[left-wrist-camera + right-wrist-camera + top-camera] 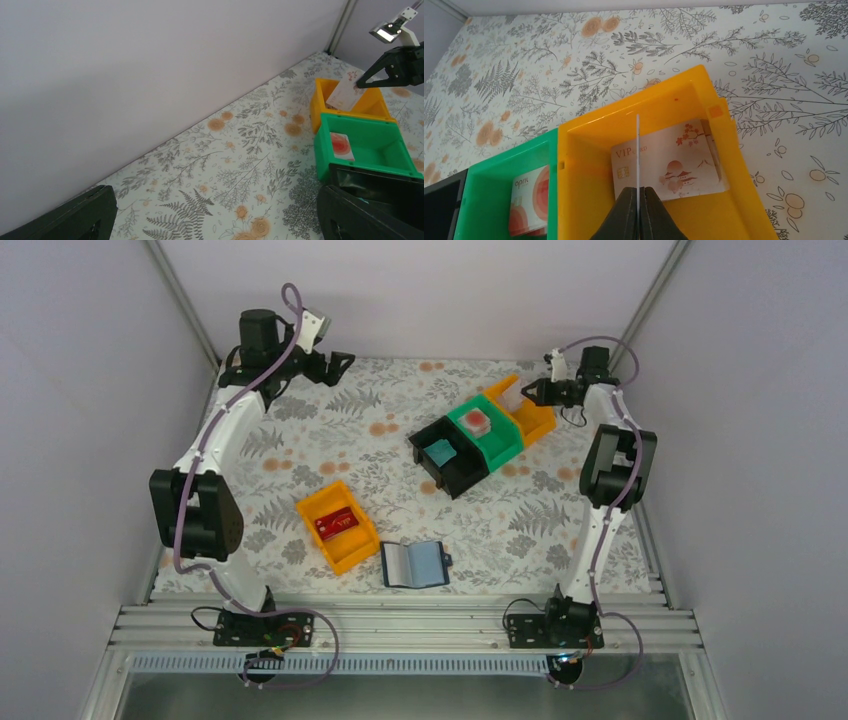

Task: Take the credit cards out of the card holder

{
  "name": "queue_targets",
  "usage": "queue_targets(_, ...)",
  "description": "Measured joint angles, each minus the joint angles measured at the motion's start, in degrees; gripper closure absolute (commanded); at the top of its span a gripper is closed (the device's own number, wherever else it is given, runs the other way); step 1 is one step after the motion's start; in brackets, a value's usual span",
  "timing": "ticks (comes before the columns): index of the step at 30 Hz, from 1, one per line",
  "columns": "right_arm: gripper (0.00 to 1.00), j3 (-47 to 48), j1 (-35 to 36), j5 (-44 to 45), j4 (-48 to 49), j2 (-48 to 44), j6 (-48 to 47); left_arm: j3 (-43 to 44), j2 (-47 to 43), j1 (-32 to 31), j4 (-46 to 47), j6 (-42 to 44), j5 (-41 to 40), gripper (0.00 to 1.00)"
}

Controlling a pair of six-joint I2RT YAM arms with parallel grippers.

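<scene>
Found the card holder (415,563) lying open and flat on the bench (300,430) near the front edge, just right of the near orange bin (350,558). Noted a red card (335,523) inside that bin. Recorded the right end effector (638,192) above the far orange bin (589,165), fingers pressed together on a held card (637,150) (seen edge-on, as a thin white line). Observed a VIP card (684,160) lying in the same bin, a pinkish card (529,200) in the adjoining green bin (489,175), and a teal card (440,452) in the black bin (455,478). Found the left end effector (338,362) at the far left corner of the bench, fingers wide apart.
</scene>
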Motion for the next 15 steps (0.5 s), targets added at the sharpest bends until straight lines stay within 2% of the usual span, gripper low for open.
queue_targets(15,0.96,6.82,1.53,-2.1,-4.79,7.02,-2.08,3.39,1.46,-1.79,-0.59,1.16,-2.08,0.0)
